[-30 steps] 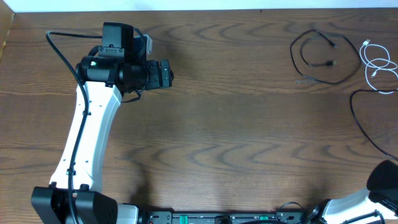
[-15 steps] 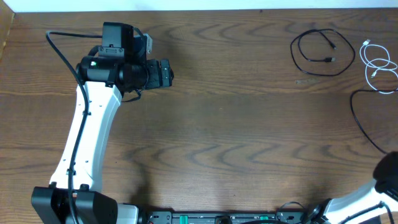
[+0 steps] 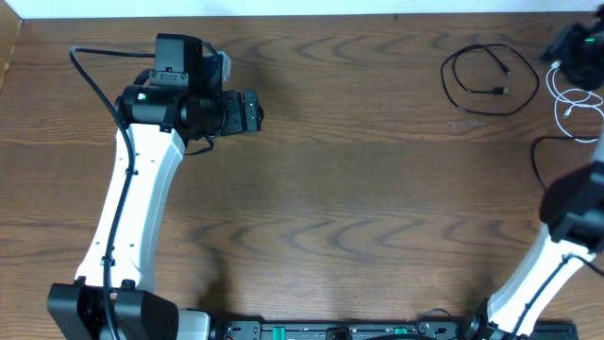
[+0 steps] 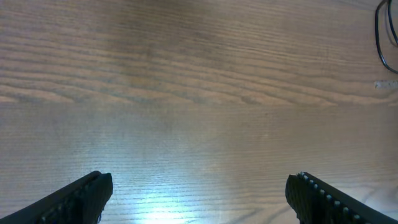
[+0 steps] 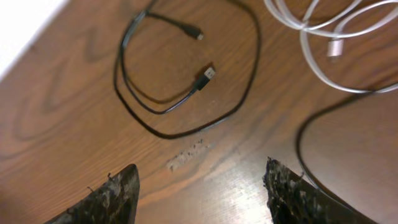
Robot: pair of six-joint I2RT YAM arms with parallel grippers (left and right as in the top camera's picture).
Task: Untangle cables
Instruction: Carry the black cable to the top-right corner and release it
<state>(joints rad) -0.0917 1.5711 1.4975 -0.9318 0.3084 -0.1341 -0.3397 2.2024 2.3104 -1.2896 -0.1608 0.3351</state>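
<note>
Two arms are seen at a brown wooden table [image 3: 377, 189]. The left arm [image 3: 132, 203] is stretched over the table's left part, and the left gripper [image 4: 200, 186] is spread wide over bare wood with nothing held. The right arm [image 3: 562, 241] is reached toward the far right corner, where the right gripper [image 5: 200, 182] is parted and empty above the tabletop. The black cable [image 5: 205, 77] is laid there in a loose loop, both plugs inside it. The white cable [image 5: 306, 30] is coiled just beside it, not touching.
</note>
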